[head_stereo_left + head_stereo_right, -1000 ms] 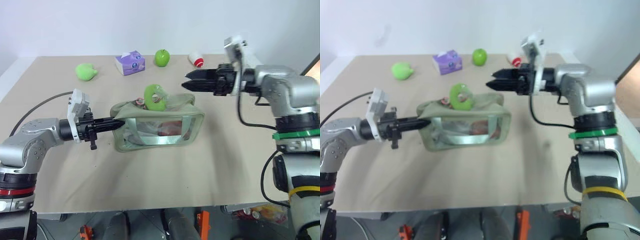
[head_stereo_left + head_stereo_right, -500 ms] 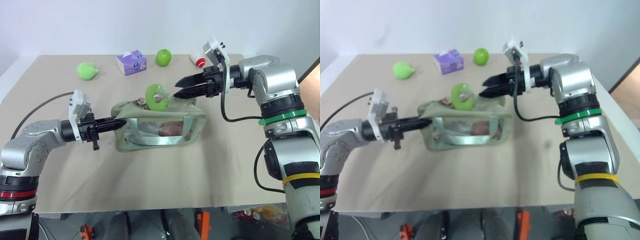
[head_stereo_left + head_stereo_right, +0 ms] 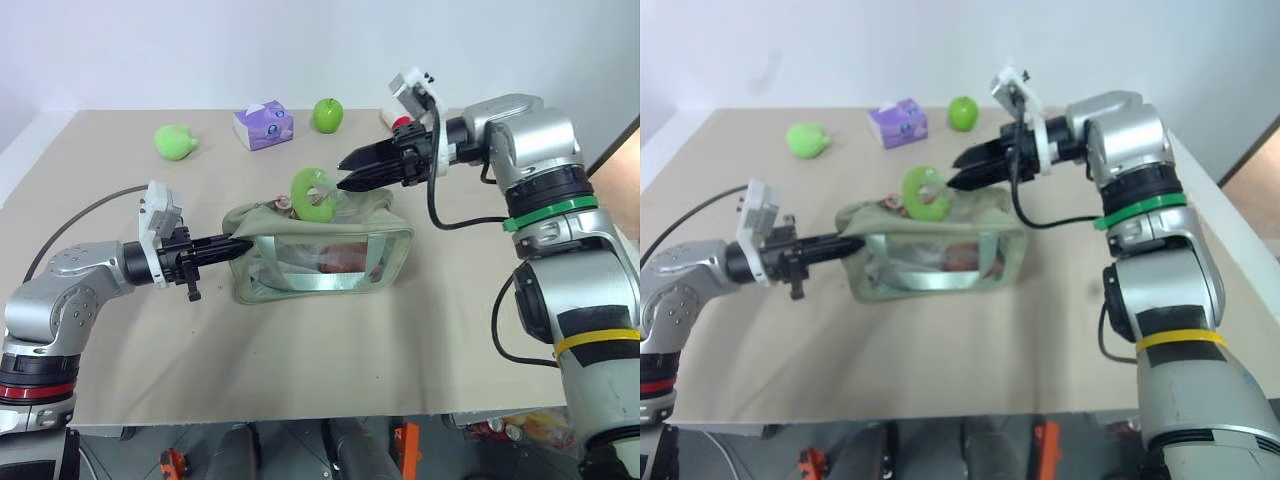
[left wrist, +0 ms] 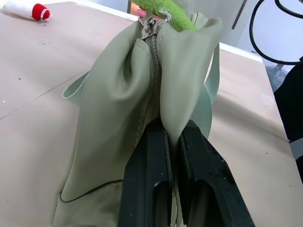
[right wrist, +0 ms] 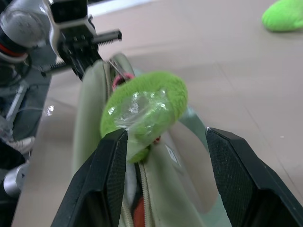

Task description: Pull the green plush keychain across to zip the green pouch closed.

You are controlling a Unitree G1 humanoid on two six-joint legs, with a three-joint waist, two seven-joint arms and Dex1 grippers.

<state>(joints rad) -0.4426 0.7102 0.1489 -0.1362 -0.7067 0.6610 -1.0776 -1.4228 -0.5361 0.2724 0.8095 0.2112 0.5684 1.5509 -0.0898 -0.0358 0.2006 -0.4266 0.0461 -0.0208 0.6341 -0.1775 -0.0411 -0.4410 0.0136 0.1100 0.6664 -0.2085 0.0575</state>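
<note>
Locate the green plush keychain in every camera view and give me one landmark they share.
Left eye view: green plush keychain standing on the pouch's top edge, centre of the picture.
Right eye view: same spot, left of centre.
Left wrist view: a green sliver at the far end of the zipper.
Right wrist view: large fuzzy ring between the right claw's fingers.
Shared landmark: the green pouch.

No legible text, label, brand, number or sign appears in any view. The small purple and white cardboard tissue box (image 3: 263,125) at the far side of the beige table (image 3: 330,350) carries a printed pattern, possibly with lettering, but it is too small to read. The small pink tag (image 5: 116,81) beside the zipper pull shows no readable marking.
</note>
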